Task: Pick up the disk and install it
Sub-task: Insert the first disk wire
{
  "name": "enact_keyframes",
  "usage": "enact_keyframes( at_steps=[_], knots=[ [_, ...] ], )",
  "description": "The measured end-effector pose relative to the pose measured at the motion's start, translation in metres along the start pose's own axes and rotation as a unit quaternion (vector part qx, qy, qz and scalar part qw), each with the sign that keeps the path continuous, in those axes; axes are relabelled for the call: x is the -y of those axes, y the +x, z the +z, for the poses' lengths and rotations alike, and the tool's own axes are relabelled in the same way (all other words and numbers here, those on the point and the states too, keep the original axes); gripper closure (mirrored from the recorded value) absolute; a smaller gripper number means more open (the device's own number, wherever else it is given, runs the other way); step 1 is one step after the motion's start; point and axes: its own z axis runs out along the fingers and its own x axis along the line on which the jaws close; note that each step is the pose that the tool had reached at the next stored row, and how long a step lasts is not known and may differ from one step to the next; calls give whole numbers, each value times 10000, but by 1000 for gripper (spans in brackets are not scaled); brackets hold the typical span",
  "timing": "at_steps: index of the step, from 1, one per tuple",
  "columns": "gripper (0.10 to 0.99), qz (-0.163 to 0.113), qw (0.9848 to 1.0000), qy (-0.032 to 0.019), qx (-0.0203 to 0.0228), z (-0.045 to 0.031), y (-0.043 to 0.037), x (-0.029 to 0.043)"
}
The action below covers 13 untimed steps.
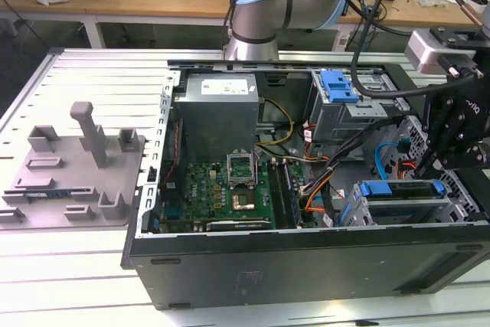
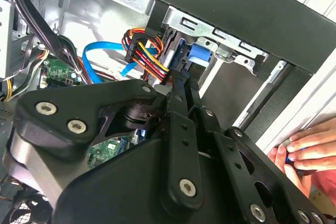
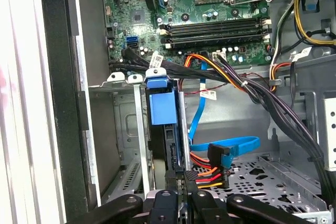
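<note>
The disk [image 1: 400, 189] stands on edge in the drive cage [image 1: 413, 208] at the case's corner, on the exterior view's right. Its blue carrier bracket [image 3: 159, 103] shows along the edge, between the cage's metal walls. My gripper [image 3: 179, 182] reaches down over the cage, its two black fingers [image 3: 171, 184] pressed close on either side of the disk's thin edge. In the second wrist view the fingers [image 2: 184, 90] run up to the blue bracket [image 2: 199, 55]. In the exterior view the gripper [image 1: 438, 166] hangs just beside the cage.
Orange, red and blue cables [image 3: 220, 156] lie right beside the cage. The motherboard [image 1: 230, 189] and grey power supply [image 1: 222, 109] fill the case's left half in the exterior view. A blue latch piece [image 1: 339, 86] sits on the far bay. A person's hand [image 2: 307, 148] rests outside the case wall. A grey fixture [image 1: 73, 166] lies on the exterior view's left.
</note>
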Motion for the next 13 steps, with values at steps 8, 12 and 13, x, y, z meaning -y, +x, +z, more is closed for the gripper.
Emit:
enact_keyframes(
  at_steps=[8,12,13],
  knots=[
    [922,0,10000,8,1,26,-1,-3],
    [922,0,10000,9,1,37,-1,-3],
    [922,0,10000,9,1,38,-1,-3]
  ],
)
